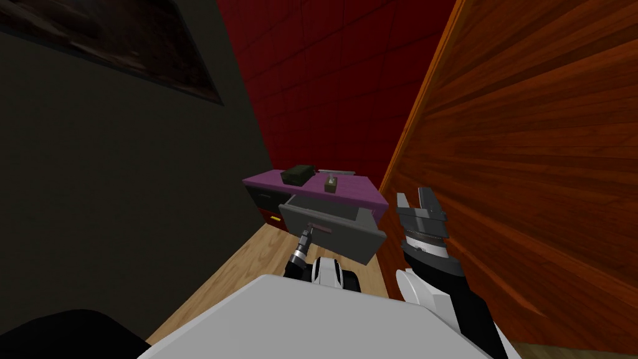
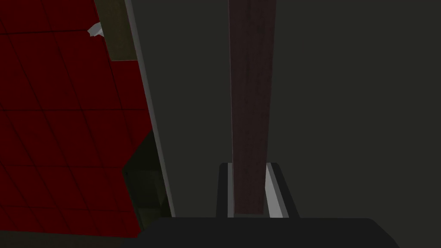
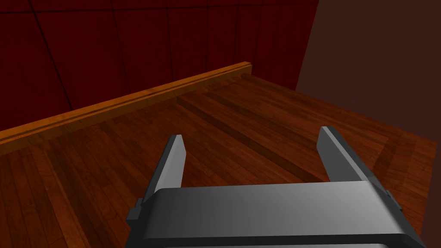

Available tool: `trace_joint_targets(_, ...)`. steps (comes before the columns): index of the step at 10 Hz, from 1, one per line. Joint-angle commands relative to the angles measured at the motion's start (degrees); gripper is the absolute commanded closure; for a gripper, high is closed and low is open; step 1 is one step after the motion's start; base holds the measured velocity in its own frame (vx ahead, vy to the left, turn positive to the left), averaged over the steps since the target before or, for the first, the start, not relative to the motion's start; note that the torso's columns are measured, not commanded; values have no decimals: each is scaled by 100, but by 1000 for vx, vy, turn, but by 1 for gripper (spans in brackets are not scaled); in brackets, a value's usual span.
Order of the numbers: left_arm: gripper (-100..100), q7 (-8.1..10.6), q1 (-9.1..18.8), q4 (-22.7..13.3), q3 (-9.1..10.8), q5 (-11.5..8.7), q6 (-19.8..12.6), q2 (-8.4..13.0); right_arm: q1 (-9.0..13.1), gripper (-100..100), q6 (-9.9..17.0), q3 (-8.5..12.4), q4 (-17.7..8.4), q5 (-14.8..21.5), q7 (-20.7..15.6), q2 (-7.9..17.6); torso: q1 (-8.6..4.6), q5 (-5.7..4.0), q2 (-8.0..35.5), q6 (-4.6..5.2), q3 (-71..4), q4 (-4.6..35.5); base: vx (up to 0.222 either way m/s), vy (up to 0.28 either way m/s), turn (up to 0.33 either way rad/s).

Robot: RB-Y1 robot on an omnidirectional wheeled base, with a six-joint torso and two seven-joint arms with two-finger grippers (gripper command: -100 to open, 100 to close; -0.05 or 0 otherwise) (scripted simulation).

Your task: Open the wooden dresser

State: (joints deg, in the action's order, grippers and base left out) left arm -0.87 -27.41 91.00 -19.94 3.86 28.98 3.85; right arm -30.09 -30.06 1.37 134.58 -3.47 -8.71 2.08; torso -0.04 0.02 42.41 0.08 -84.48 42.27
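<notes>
Firmly, left gripper [image 2: 252, 168] pinches the drawer handle [image 2: 252, 86] while right gripper [image 3: 252, 134] stands spread.

Tight lane here: the dark wall [image 1: 112, 187] closes our left and the wooden panel [image 1: 536, 156] crowds our right. The pulled-out drawer [image 1: 339, 234] of the dresser [image 1: 358, 187] juts across the way ahead. Our left gripper [image 1: 306, 235] clamps the handle [image 2: 252, 107], so that front is taken. Our right gripper [image 1: 416, 202], fingers spread, hangs just beside the panel. Passage remains over the floor [image 1: 249, 268] between drawer and dark wall. On the dresser's top, a small box stands near the front edge, a dark box [image 1: 296, 174] to its left; its right corner is bare.
</notes>
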Motion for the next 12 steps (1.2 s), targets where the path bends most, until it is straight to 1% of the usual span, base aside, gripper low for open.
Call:
trace_joint_targets(1, 100, -1, -56, 41, -27, 10, 4, 16, 0, 0, 0, 0, 0, 0, 0, 0, -10, 0, -3, 2, -2, 1, -100, 14, 9)
trace_joint_targets(2, -100, -5, -167, 211, -61, 21, -94, 39, -1, 0, 0, 0, 0, 0, 0, 0, -20, -7, -40, 1, -23, 1, -18, 10, -2)
trace_joint_targets(6, -100, -19, -532, 885, -197, 69, -451, 107, -3, 0, -1, 0, 1, 0, 0, 0, 6, -2, -20, -7, -13, 3, 29, 5, -3)
trace_joint_targets(10, -100, -33, -897, 1602, -334, 116, -807, 175, -3, 0, -1, 0, 1, 0, 0, 0, 4, -2, -9, -8, -6, 2, 20, 10, -3)
trace_joint_targets(11, -100, -33, -897, 1632, -334, 116, -807, 175, -3, 0, -1, 0, 1, 0, 0, 0, 1, -4, -9, -8, -9, 7, 9, 3, -3)
trace_joint_targets(12, -100, -37, -989, 1810, -368, 128, -896, 192, -3, 0, -1, 0, 1, 0, 0, 0, -2, -8, 1, -9, -6, 19, 10, 1, -2)
